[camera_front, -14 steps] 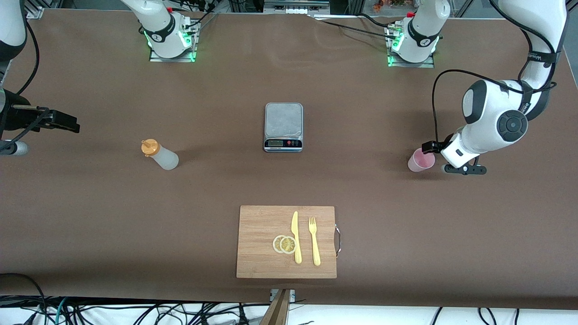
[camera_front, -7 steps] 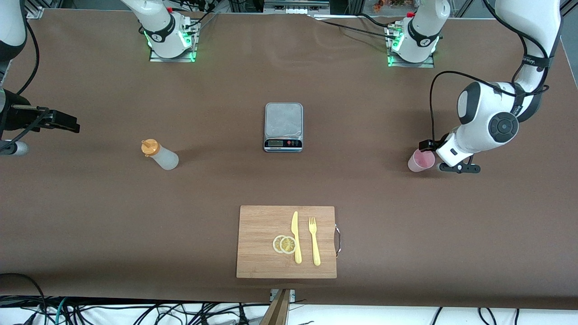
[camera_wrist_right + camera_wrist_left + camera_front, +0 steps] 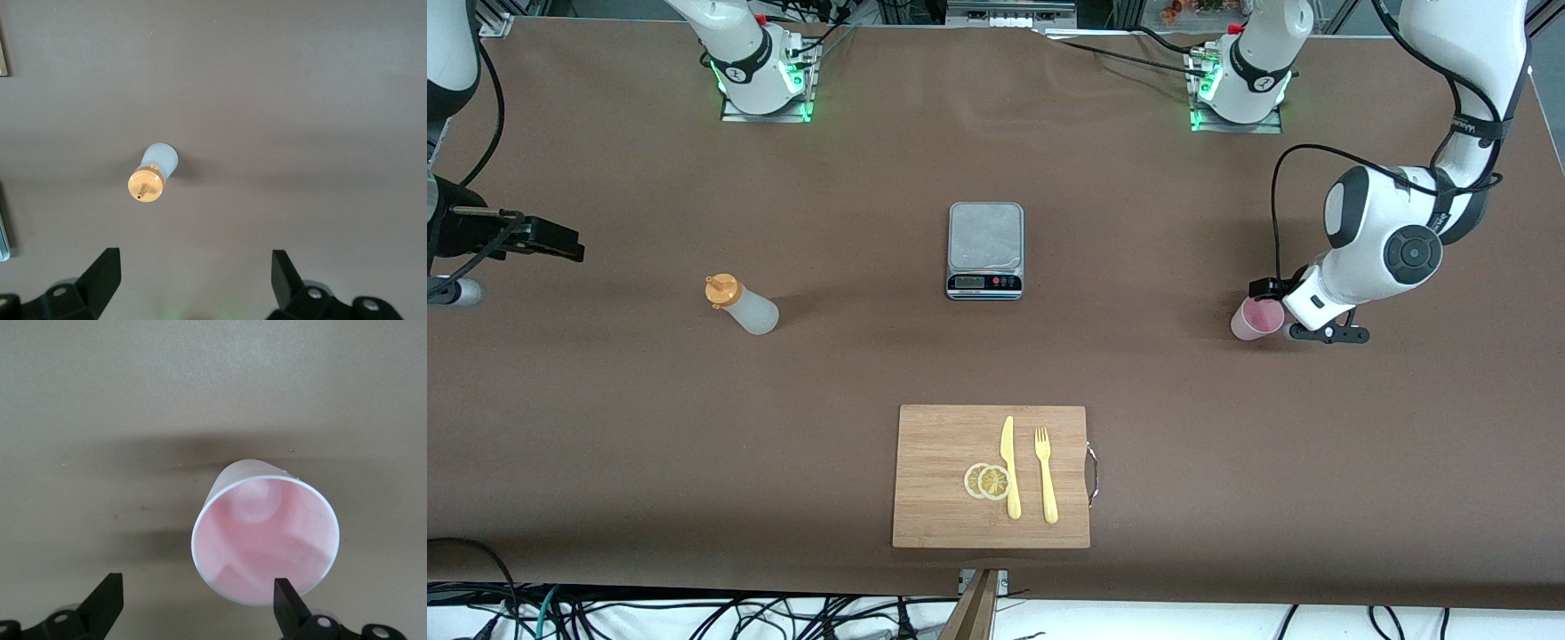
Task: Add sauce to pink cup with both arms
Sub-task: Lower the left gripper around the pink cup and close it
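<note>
The left hand (image 3: pixel 1288 309) is wide open and holds nothing. Over the last second it has slid in closer to the pink cup (image 3: pixel 1256 318) and sunk lower, and the big white arm above it has pulled in too. In the left wrist view one finger (image 3: pixel 285 600) now sits right at the rim of the pink cup (image 3: pixel 265 535) and the other finger (image 3: pixel 107 600) is well off to the side, so the cup is partly between them but not in the middle. The cup has not moved; it stands upright on the table (image 3: pixel 1138 373) toward the left arm's end. This looks like the left hand getting ready to grab the cup, and it may need to shift a bit so the cup sits between both fingers before it squeezes. The right hand (image 3: pixel 534 238) has stayed put at the right arm's end of the table. It is wide open too and holds nothing. In the right wrist view the sauce (image 3: pixel 152 175) stands below it, a little way off from its fingers (image 3: pixel 100 273). The sauce (image 3: pixel 742 305) has not moved either; it stands on the table toward the right arm's end, well apart from the cup. No sauce is in the cup yet, so the job is just starting.
</note>
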